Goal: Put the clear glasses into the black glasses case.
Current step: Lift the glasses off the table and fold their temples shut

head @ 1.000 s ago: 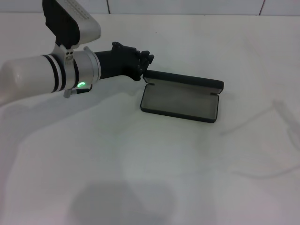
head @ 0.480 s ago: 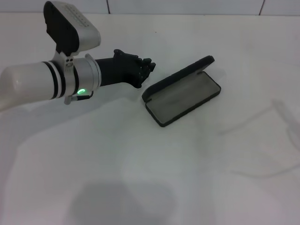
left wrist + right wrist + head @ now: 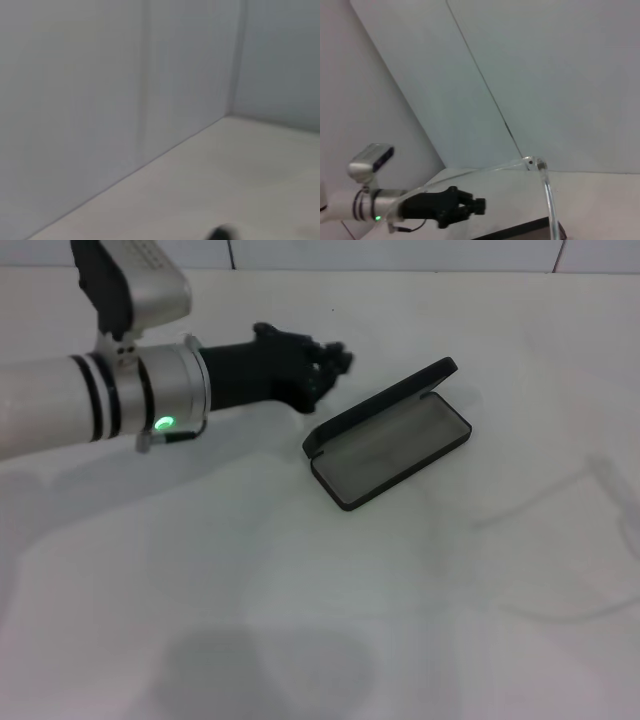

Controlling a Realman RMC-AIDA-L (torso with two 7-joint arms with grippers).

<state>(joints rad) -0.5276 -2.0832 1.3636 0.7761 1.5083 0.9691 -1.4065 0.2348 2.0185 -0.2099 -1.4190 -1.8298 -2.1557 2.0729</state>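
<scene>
The black glasses case point(image 3: 395, 440) lies open on the white table, set at a slant, with its grey lining up and its lid raised toward the back. My left gripper point(image 3: 330, 370) hovers just behind the case's left end, apart from it. It also shows far off in the right wrist view, left gripper point(image 3: 472, 206). The clear glasses point(image 3: 600, 472) show faintly near the table's right edge, their thin arms reaching left. In the right wrist view one arm of the clear glasses point(image 3: 546, 192) hangs close to the camera, above the case's edge point(image 3: 520, 233). My right gripper is out of view.
The white table point(image 3: 300, 570) runs back to a tiled wall point(image 3: 400, 252). The left forearm point(image 3: 110, 405) crosses the table's back left. A soft shadow lies on the front of the table.
The case has swung round, its right end turning toward the back. My left gripper then drew away from the case's corner, moving right and toward the back.
</scene>
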